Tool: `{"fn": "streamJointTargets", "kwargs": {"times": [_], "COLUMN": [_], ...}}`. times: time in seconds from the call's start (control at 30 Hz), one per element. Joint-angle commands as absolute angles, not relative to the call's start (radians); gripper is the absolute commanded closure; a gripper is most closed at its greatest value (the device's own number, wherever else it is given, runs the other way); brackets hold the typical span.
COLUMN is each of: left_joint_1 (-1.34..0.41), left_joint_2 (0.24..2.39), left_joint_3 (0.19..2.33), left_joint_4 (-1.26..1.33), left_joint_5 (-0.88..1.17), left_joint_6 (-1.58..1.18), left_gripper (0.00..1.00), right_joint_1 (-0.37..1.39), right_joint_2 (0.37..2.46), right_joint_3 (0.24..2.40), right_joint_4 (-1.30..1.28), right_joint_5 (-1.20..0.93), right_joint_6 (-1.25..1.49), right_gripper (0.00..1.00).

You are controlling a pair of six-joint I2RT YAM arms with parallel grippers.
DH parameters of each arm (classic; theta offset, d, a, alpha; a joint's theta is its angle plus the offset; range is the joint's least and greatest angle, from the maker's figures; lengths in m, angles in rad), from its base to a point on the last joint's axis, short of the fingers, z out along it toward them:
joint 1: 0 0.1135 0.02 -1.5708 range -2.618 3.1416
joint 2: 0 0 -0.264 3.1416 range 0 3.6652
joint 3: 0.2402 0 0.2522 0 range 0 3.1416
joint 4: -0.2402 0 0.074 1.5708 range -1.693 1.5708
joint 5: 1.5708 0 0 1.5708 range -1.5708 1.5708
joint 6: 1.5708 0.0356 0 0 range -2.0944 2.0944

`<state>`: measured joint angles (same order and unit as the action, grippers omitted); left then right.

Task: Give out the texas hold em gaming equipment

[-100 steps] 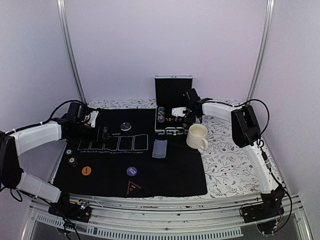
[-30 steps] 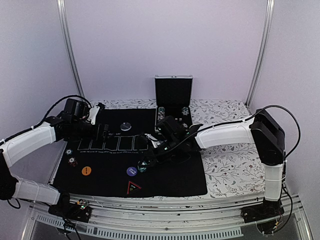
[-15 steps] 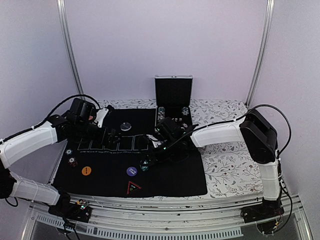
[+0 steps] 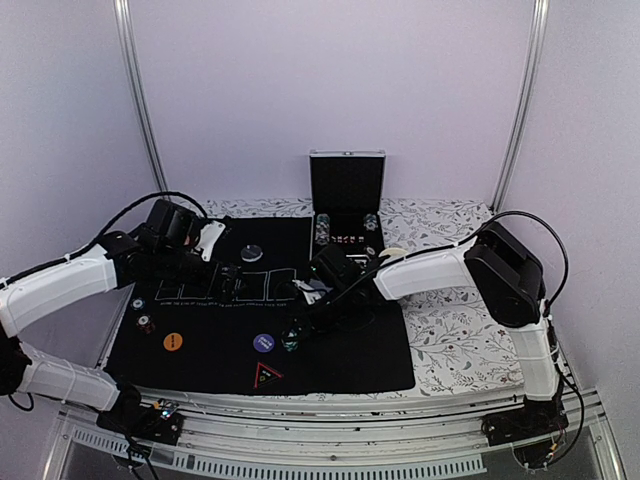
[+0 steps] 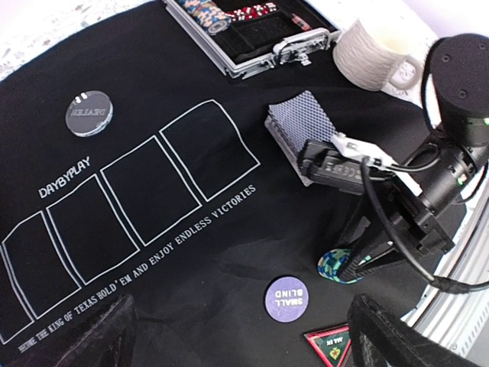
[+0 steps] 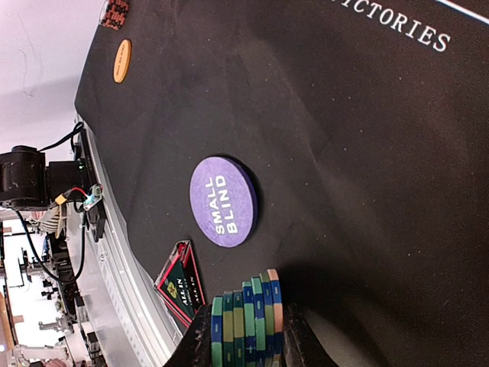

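Comparing the overhead views, what has changed at the right arm? — Visitor

Right pincer (image 4: 297,333): a few seconds ago I had it back at the open case (image 4: 346,215). It has since crossed the black mat (image 4: 200,365) and come down just beside the purple small-blind button (image 4: 264,343). It is clenched on a stack of poker chips (image 6: 246,321), green and blue at the edge (one pinkish chip at the end), gripped by its end faces so that the stack lies on its side. — Operator

Is the stack down on the counter yet? — Visitor

I cannot tell. The left wrist view shows it low over the mat, close to its own shadow, but the point of contact is hidden. My reading is that the carry is finished and the set-down is in hand. This would be the small-blind stake, so one part of the distribution is nearly placed.

Left pincer (image 5: 229,321): released, fingers wide apart, holding nothing. It has drifted inward over the printed card outlines (image 5: 130,206).

The card deck (image 5: 300,122) lies on the mat near the cream mug (image 5: 370,53), undealt. The dealer button (image 5: 89,113) and the orange button (image 4: 173,341) sit well apart. I judge that most of the task remains. — Operator
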<state>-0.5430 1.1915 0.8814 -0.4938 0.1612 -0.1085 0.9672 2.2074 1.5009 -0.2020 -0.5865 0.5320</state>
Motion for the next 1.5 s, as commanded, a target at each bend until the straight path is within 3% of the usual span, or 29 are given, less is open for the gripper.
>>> {"fn": "streamJointTargets", "kwargs": {"times": [0.0, 0.33, 0.47, 0.57, 1.17, 1.47], "left_joint_1": [-0.593, -0.696, -0.707, -0.717, -0.75, -0.771], "left_joint_2": [1.16, 1.119, 1.149, 1.168, 1.23, 1.245], "left_joint_3": [0.859, 0.745, 0.75, 0.755, 0.775, 0.785], "left_joint_4": [-0.491, -0.307, -0.311, -0.312, -0.352, -0.398], "left_joint_5": [0.155, 0.194, 0.18, 0.165, 0.154, 0.113], "left_joint_6": [-0.123, -0.213, -0.213, -0.205, -0.192, -0.173], "left_gripper": [0.02, 0.02, 0.02, 0.02, 0.02, 0.02], "right_joint_1": [0.958, 0.931, 0.93, 0.931, 0.928, 0.927], "right_joint_2": [2.224, 2.215, 2.21, 2.218, 2.2, 2.135], "right_joint_3": [1.521, 1.493, 1.483, 1.489, 1.496, 1.506], "right_joint_4": [-0.188, -0.193, -0.198, -0.198, -0.228, -0.267], "right_joint_5": [-0.614, -0.605, -0.569, -0.579, -0.509, -0.467], "right_joint_6": [0.535, 0.546, 0.55, 0.549, 0.529, 0.5], "right_gripper": [0.96, 0.84, 0.82, 0.74, 0.64, 0.52]}}
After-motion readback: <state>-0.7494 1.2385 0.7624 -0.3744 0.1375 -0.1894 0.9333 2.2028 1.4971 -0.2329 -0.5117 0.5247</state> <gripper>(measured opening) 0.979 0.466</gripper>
